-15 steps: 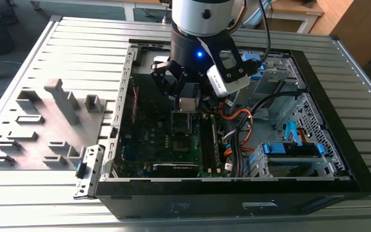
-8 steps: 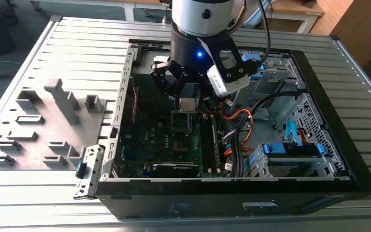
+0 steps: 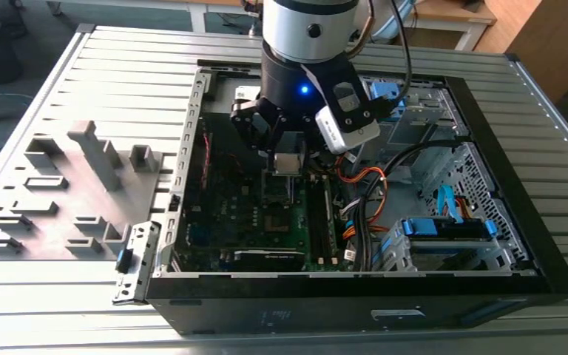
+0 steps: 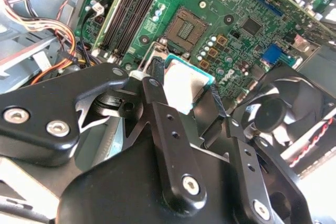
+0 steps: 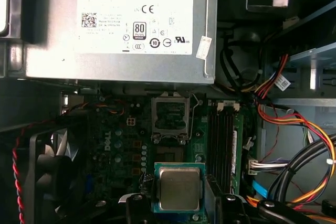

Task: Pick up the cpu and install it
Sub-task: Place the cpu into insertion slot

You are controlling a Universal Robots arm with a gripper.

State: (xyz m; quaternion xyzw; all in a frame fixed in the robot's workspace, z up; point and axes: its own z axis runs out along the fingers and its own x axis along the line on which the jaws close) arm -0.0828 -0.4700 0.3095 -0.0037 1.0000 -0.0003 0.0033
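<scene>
While the arm hangs inside the case [image 3: 363,299], its gripper [image 5: 181,206] pinches the cpu [image 5: 179,186] by two opposite edges, metal top up and level. The chip sits clear above the motherboard [image 3: 254,214], just short of the socket [image 5: 169,116], with the fan [image 4: 273,114] off to one side.

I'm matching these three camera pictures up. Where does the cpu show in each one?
Exterior view: cpu hangs under the arm, inside the case.
Second wrist view: pale square clamped in the end effector.
First wrist view: silvery square short of the empty socket.
Shared landmark: the memory slots, in all three.
</scene>
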